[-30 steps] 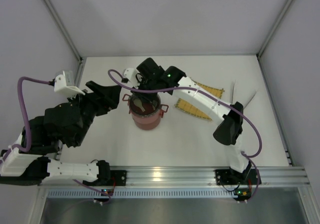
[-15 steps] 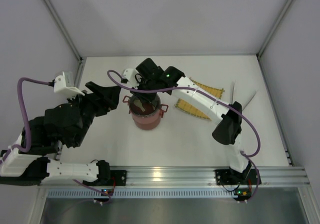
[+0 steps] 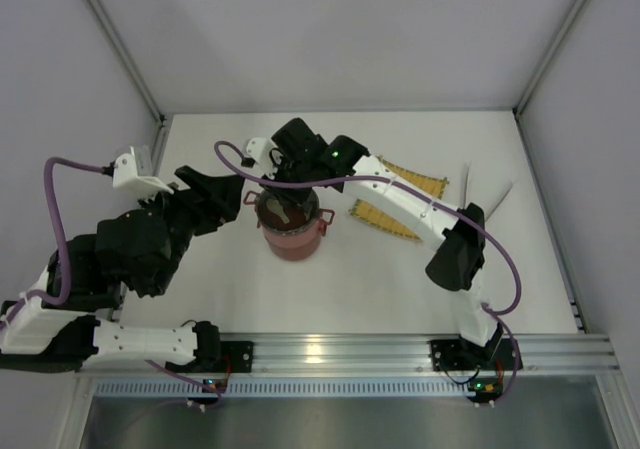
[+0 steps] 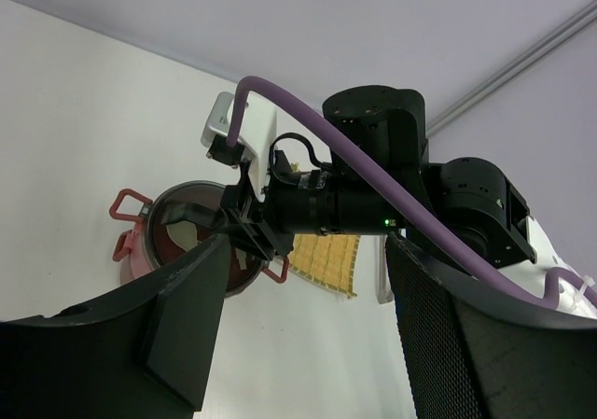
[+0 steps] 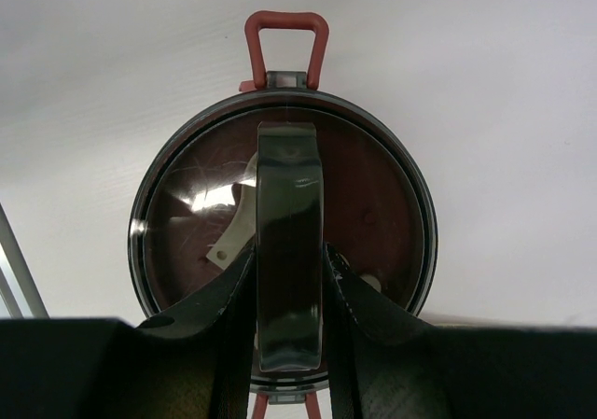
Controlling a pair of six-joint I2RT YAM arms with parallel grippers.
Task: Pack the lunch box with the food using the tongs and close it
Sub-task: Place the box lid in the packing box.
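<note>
Lunch box (image 3: 292,241) is seen stacked near the middle of the table (image 3: 350,299), with the domed lid (image 5: 373,195) over its top. The lid's arched handle (image 5: 289,204) is clamped between the fingers of the right gripper (image 5: 289,274). The left gripper (image 3: 228,197) is held just left of the box, jaws spread and empty. The tongs (image 3: 466,184) lie ungripped at the far right, beyond a yellow mat (image 3: 385,221).
</note>
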